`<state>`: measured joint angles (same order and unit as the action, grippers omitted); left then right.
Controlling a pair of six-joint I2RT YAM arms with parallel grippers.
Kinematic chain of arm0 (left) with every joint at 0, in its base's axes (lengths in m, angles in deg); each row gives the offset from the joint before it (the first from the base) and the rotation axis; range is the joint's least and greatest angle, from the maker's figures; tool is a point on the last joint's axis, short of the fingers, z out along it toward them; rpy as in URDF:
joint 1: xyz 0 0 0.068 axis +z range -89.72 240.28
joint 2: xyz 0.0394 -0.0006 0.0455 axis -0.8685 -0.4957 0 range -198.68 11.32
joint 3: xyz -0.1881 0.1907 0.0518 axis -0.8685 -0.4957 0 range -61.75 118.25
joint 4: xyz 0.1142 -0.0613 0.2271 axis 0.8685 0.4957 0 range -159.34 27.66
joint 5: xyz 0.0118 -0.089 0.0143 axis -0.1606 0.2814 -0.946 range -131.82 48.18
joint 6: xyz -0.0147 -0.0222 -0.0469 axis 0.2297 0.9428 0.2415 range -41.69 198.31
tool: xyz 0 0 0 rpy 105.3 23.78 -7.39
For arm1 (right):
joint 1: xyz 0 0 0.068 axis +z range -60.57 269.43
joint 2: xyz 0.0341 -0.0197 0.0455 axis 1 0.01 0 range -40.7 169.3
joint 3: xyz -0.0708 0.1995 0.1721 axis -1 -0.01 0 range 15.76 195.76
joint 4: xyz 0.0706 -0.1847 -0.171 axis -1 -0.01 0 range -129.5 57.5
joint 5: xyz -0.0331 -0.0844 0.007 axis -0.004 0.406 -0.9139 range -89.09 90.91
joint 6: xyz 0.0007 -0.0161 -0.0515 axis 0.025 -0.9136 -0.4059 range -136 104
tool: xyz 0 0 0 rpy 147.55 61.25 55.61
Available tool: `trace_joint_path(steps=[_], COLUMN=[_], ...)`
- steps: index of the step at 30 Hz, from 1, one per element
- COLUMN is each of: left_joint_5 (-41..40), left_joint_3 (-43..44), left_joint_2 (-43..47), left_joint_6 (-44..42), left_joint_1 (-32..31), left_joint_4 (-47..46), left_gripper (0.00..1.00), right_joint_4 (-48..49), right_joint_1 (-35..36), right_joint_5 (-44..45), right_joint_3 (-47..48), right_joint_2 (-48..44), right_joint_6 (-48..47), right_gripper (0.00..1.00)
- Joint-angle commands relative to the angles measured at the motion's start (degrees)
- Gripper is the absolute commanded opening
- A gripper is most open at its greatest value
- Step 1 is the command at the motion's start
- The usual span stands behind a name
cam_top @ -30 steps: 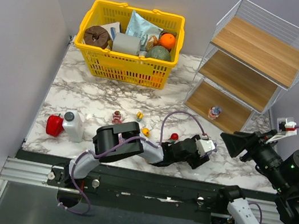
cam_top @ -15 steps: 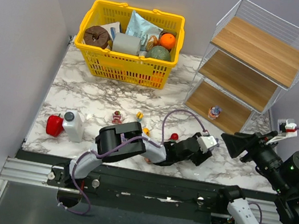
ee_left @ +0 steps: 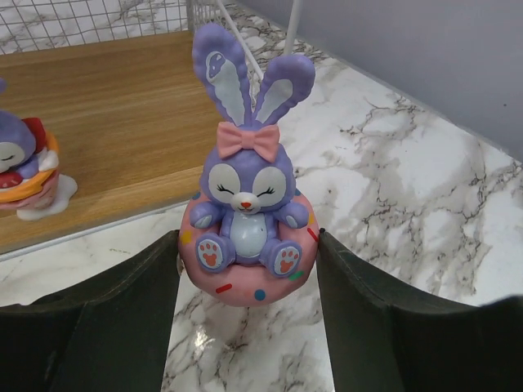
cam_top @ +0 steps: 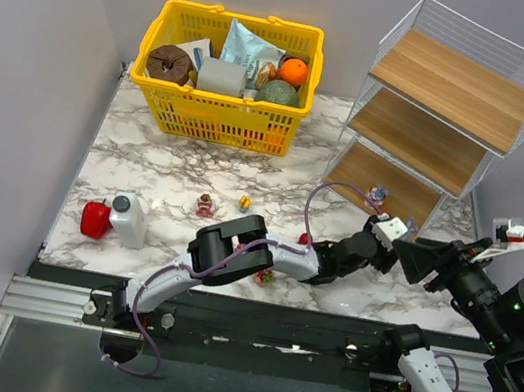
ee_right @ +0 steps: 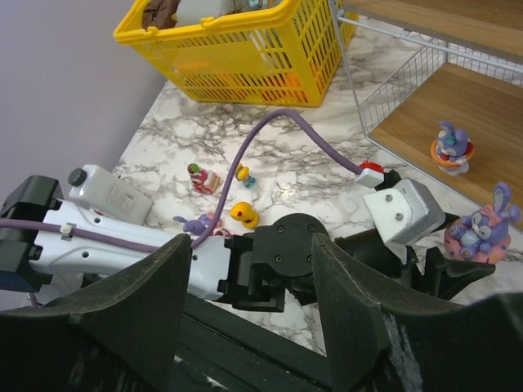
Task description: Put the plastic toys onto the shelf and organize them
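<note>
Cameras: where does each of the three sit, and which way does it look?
Top: high behind the arms, looking down on table, basket and shelf; left arm and right arm show.
Left wrist: on the left arm, looking forward at the bunny held in the left gripper, shelf beyond.
Right wrist: on the right arm, looking across the table towards the basket; open right gripper frames it.
Shared: both wrists see the bunny.

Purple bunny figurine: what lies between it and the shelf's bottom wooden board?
Only bare marble tabletop and the shelf's thin white wire edge separate the purple bunny figurine from that wooden board, in the left wrist view.
</note>
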<state>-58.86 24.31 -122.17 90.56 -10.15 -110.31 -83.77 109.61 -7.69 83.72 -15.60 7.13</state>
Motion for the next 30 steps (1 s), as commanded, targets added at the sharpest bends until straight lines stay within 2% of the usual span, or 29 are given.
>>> trace_joint_path(steps=[1, 10, 23, 25, 30], left_joint_5=[-3.5, -3.0, -5.3, -6.1, -5.6], left_joint_3=[6.7, 19.2, 25.1, 27.4, 29.7], left_joint_2=[-4.1, -10.4, -14.9, -15.8, -17.4], left_joint_6=[-0.1, 1.0, 4.5, 4.6, 4.3], left_joint_1=[0.0, 0.9, 2.1, 2.2, 3.1], left_joint_4=[-1.2, 7.1, 13.6, 14.8, 16.1], left_gripper=[0.4, 0.45, 0.44, 0.38, 0.33], right_joint_4=[-3.4, -5.9, -6.3, -6.5, -6.7], right_joint_1=[-0.1, 0.0, 0.1, 0.0, 0.0], right_joint_5=[1.4, 1.6, 1.6, 1.5, 1.8], right_joint_3=[2.0, 5.7, 5.5, 5.3, 5.2], right_joint_2=[-1.6, -2.6, -2.8, -2.8, -2.9], right_joint_6=[0.8, 1.3, 0.9, 0.9, 0.9], right_gripper=[0.68, 0.68, 0.68, 0.68, 0.68])
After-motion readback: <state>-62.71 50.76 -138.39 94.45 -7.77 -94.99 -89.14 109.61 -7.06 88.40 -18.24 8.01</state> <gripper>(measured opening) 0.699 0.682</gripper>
